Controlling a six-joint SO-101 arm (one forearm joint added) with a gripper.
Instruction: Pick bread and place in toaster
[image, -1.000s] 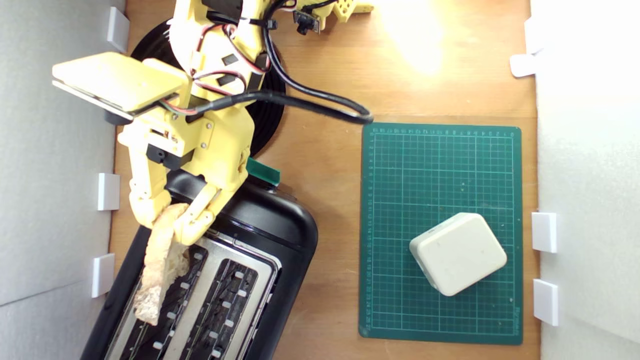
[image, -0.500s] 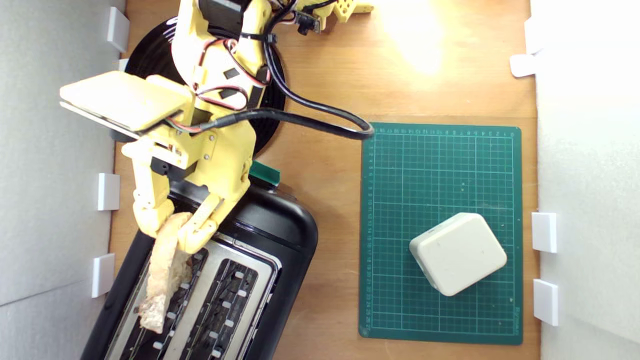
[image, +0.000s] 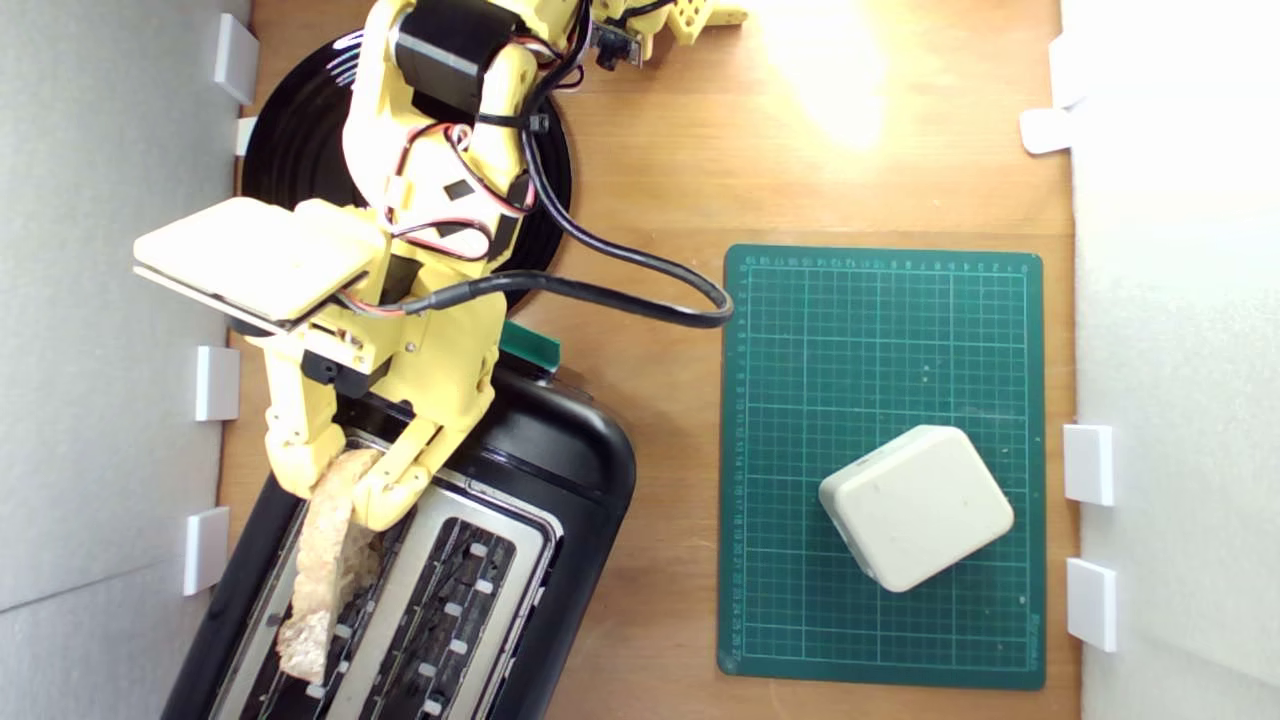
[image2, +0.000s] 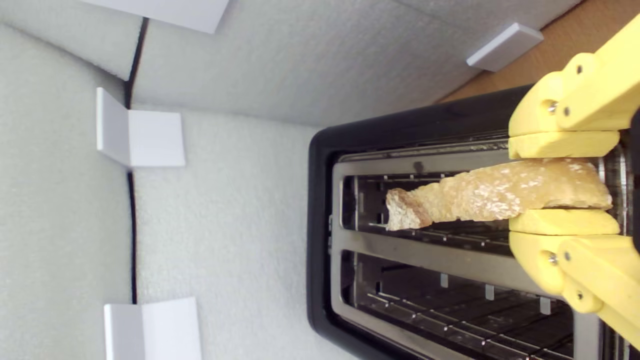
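My yellow gripper (image: 338, 492) is shut on the bread (image: 322, 570), a pale holey half-slice held edge-on by its rounded crust end. It hangs over the slot of the black toaster (image: 560, 470) nearer the exterior view's left, its free end low in the slot mouth. The silver top and a teal-green lever (image: 528, 343) show beside the wrist. In the wrist view the bread (image2: 480, 196) lies along that slot between my two yellow fingers (image2: 562, 144), and the toaster (image2: 320, 210) has its second slot empty beside it. How deep the bread sits in the slot I cannot tell.
A round black plate (image: 290, 150) lies behind the arm. A green cutting mat (image: 880, 330) on the exterior view's right carries a cream rounded-square block (image: 915, 507). White foam walls with white brackets (image: 215, 383) close both sides. A black cable (image: 640, 290) loops toward the mat.
The arm has moved down the exterior view with the bread, bringing the slice lower over the slot nearer that view's left. The cable loop has shifted with it.
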